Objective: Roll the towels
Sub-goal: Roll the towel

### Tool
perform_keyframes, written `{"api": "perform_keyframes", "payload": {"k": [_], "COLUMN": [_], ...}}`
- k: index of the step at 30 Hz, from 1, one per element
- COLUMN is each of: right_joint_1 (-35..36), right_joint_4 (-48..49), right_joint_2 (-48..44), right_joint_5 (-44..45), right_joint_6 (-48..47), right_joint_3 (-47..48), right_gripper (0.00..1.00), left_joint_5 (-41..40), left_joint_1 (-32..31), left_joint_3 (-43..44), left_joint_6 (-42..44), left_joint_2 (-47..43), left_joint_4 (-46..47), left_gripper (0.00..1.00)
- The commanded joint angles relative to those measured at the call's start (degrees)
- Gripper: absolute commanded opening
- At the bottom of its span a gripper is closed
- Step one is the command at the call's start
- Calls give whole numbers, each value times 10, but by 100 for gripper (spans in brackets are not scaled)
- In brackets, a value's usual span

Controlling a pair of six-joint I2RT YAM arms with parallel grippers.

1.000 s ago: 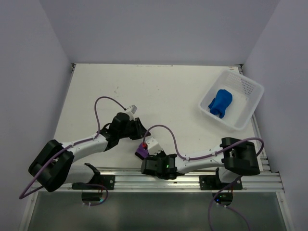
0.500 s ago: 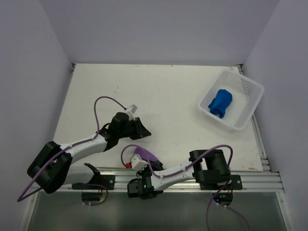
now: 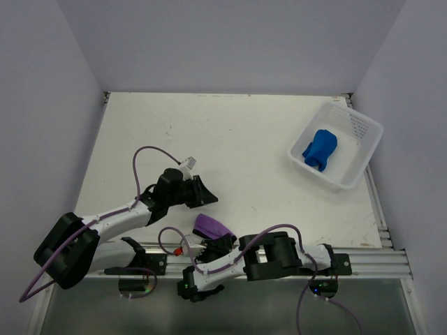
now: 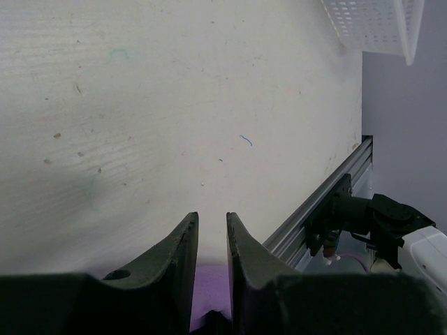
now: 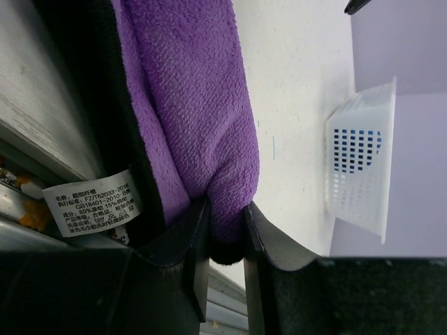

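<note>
Top external view: I read the left hand [image 3: 204, 192] low over the bench [image 3: 209, 132], left of centre and apart from both towels. The purple towel [image 3: 213, 225] lies at the near edge of the bench, just beside the rail [image 3: 377, 262]. The right hand [image 3: 218, 244] is at its near side, with the right arm folded along that rail. The blue towel [image 3: 320, 149] lies bunched inside the white perforated basket [image 3: 356, 124] at the far right of the bench. Left wrist view: the fingers [image 4: 183, 244] stand a narrow slot apart, with bare bench visible between the tips and nothing gripped there. A pale purple patch shows low in the slot; I cannot tell what it is. The basket appears at the upper right corner. Right wrist view: the fingers [image 5: 260, 237] are clamped on a fold of the purple towel, where purple pile meets its black trim. A white care label [image 5: 94, 202] hangs from the black section, over the rail. The basket stands well apart on the bench.
</note>
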Motion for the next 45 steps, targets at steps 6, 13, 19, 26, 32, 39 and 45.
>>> {"api": "perform_keyframes", "payload": {"k": [6, 13, 19, 26, 32, 39, 45], "right_joint_1": [-12, -14, -15, -13, -13, -13, -14], "right_joint_4": [-82, -4, 31, 56, 64, 101, 260], "right_joint_2": [33, 2, -5, -13, -21, -76, -190], "right_joint_5": [33, 16, -3, -19, -25, -39, -105], "right_joint_6": [42, -22, -47, -56, -58, -56, -129], "right_joint_3": [44, 9, -12, -26, -28, -55, -176], "right_gripper": [0, 0, 0, 0, 0, 13, 31], "left_joint_5": [21, 23, 6, -14, -29, -46, -62], "left_joint_1": [-2, -40, -97, -110, -109, -109, -110], "left_joint_3": [23, -1, -46, -103, -147, -189, -216], "left_joint_6": [5, -29, -72, -90, -104, -107, -113], "left_joint_2": [7, 19, 47, 35, 34, 54, 65], "left_joint_4": [21, 55, 117, 138, 165, 194, 224], "left_gripper": [26, 26, 26, 25, 25, 25, 25]}}
